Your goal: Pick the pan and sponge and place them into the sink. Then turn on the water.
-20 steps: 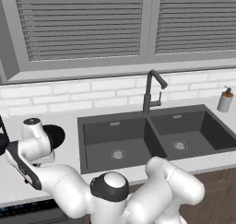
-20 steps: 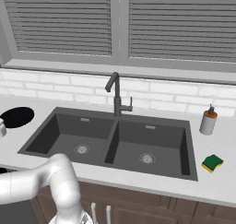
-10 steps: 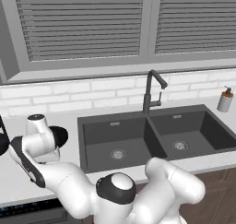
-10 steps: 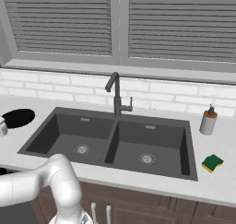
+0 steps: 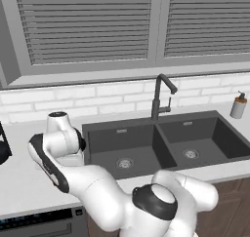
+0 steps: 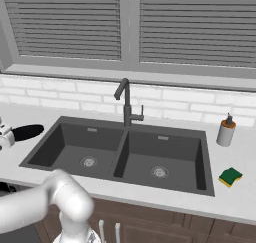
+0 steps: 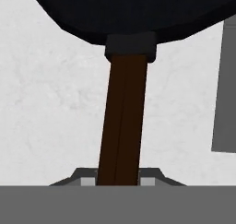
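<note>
Gripper (image 7: pixel 119 181) closed tight on the brown handle (image 7: pixel 120 121) of the pan (image 7: pixel 133 11), handle running between the fingertips and away to the black pan body ahead, over the pale counter (image 7: pixel 50 121). Off to one side, the dark sink (image 6: pixel 125 154) with its faucet (image 6: pixel 126 103). Far beyond the sink, sponge (image 6: pixel 230 176) on the counter near the soap bottle (image 6: pixel 226 131).

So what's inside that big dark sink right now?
Nothing yet: both basins of the sink hold only a round metal drain each. The sponge lies on the counter to its right, and the pan is held above the counter to its left. The near inner wall is hidden.
</note>
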